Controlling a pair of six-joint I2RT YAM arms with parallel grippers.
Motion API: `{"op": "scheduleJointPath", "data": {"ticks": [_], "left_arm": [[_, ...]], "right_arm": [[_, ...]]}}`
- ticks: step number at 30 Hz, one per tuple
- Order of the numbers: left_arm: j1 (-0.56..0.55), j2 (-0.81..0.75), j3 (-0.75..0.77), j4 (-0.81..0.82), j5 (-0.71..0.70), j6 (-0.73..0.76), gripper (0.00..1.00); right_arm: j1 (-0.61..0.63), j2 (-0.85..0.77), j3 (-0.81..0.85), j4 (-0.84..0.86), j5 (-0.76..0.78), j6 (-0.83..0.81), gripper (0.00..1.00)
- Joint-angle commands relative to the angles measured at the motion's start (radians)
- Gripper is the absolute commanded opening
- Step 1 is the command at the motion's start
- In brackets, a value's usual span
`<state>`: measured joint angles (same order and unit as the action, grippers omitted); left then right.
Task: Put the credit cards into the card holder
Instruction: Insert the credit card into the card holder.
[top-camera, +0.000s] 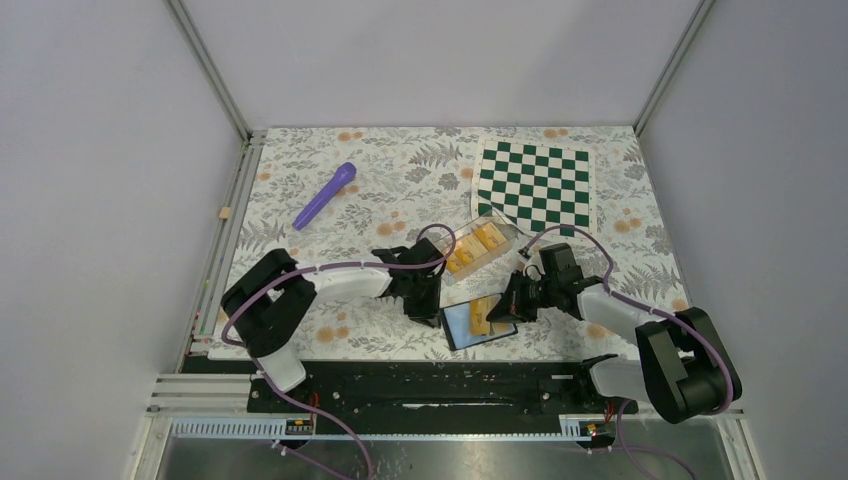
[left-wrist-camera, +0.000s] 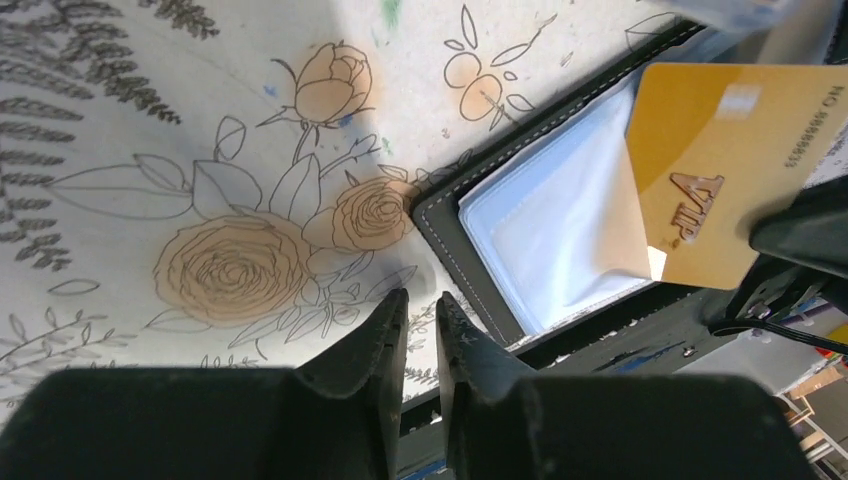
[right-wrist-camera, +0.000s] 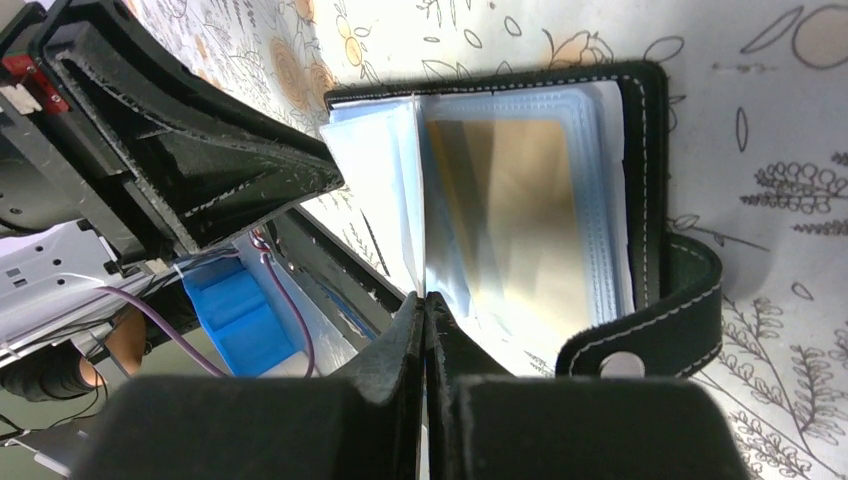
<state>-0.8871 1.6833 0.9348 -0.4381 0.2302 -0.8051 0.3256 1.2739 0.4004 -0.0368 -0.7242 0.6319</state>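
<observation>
Card holder (top-camera: 458, 323) lies open on the floral table (top-camera: 400, 170) near the front edge, between the two grippers, with its pale blue-grey sleeves facing up. From the left wrist only two corners of the card holder show. The rest is cut off by the frame or covered by a gold credit card (left-wrist-camera: 700, 170) held over it. That card's lower right corner is hidden behind the dark right gripper (right-wrist-camera: 425, 300), whose fingers are pinched onto the card. From the right wrist the card appears edge-on, as a thin line only. A golden patch in the clear sleeves there may be a card or a reflection; I cannot tell which. The card reads "VIP" in raised letters, and "NO" with a row of digits, mostly eights, the last ones unsure. The left gripper (left-wrist-camera: 422, 300) hangs just beside the holder's left edge, its fingers a narrow gap apart, grasping nothing. More credit cards (top-camera: 472, 256) lie in a clear box (top-camera: 497, 225) behind, their print too small to read.
</observation>
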Motion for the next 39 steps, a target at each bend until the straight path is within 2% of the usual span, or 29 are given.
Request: {"op": "scheduleJointPath", "data": {"ticks": [1, 7, 15, 23, 31, 39], "left_arm": [[-0.003, 0.040, 0.014, 0.055, 0.017, 0.000, 0.16], [-0.001, 0.071, 0.034, 0.055, 0.013, 0.009, 0.14], [-0.002, 0.096, 0.079, 0.014, -0.014, 0.021, 0.14], [-0.002, 0.121, 0.106, -0.017, -0.033, 0.035, 0.13], [-0.002, 0.127, 0.110, -0.039, -0.051, 0.046, 0.12], [-0.004, 0.137, 0.120, -0.047, -0.058, 0.051, 0.11]], "right_arm": [[0.005, -0.036, 0.035, -0.102, -0.001, -0.040, 0.00], [0.006, -0.045, 0.035, -0.144, -0.024, -0.047, 0.00], [0.006, 0.016, 0.046, -0.095, -0.117, -0.047, 0.00], [0.006, 0.053, 0.076, -0.110, -0.147, -0.062, 0.00], [0.006, 0.129, 0.122, -0.237, -0.049, -0.124, 0.00], [0.007, 0.191, 0.171, -0.257, -0.044, -0.173, 0.00]]}}
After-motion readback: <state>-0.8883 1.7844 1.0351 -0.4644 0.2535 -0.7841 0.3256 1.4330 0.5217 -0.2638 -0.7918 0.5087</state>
